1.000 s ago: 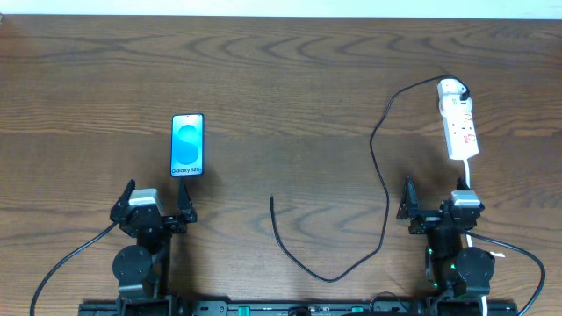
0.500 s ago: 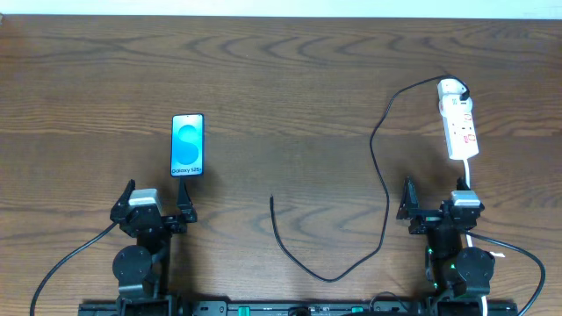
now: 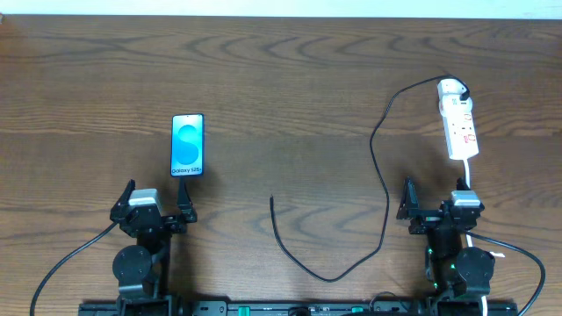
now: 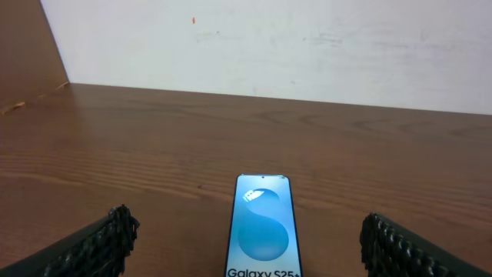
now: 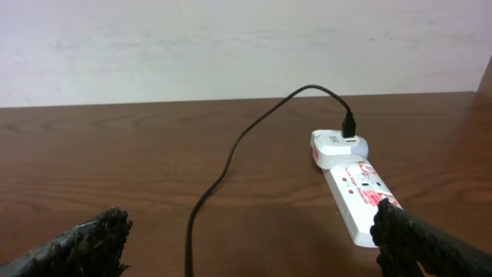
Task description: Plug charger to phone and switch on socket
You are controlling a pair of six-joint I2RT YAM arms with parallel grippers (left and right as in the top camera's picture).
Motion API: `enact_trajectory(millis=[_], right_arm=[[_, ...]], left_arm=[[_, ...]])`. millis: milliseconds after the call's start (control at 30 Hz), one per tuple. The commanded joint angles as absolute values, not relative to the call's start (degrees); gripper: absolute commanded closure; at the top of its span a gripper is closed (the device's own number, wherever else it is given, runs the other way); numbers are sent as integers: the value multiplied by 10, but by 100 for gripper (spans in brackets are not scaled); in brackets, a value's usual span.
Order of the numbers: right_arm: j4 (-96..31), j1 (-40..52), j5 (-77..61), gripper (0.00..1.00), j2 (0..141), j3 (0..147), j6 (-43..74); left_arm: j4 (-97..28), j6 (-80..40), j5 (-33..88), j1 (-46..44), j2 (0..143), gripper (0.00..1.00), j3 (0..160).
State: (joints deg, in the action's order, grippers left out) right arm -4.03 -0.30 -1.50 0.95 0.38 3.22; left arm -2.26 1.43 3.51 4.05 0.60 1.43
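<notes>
The phone (image 3: 187, 145) lies flat on the table with its blue screen up, just beyond my left gripper (image 3: 156, 195). In the left wrist view the phone (image 4: 261, 227) lies between the open fingers (image 4: 250, 250). The white socket strip (image 3: 458, 120) lies at the far right, with a white adapter at its far end. The black charger cable (image 3: 384, 189) runs from that adapter in a loop to its free plug (image 3: 272, 201) at the table's middle. My right gripper (image 3: 435, 195) is open and empty, with the socket (image 5: 355, 192) ahead to its right and the cable (image 5: 223, 173) ahead.
The socket's white cord (image 3: 470, 173) runs back toward the right arm's base. A white wall (image 4: 269, 38) stands behind the table's far edge.
</notes>
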Motion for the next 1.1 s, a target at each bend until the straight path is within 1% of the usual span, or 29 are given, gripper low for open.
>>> enact_trajectory(millis=[0, 233, 467, 1067], right_arm=[[-43, 1, -17, 1, 3, 3, 27], [-43, 1, -17, 1, 3, 3, 27], [-43, 1, -17, 1, 3, 3, 27], [-43, 1, -17, 1, 3, 3, 27]], left_arm=[[-38, 10, 38, 39, 2, 5, 16], [-38, 10, 39, 39, 10, 5, 27], [-38, 10, 38, 39, 51, 5, 50], [-39, 23, 40, 39, 269, 5, 169]])
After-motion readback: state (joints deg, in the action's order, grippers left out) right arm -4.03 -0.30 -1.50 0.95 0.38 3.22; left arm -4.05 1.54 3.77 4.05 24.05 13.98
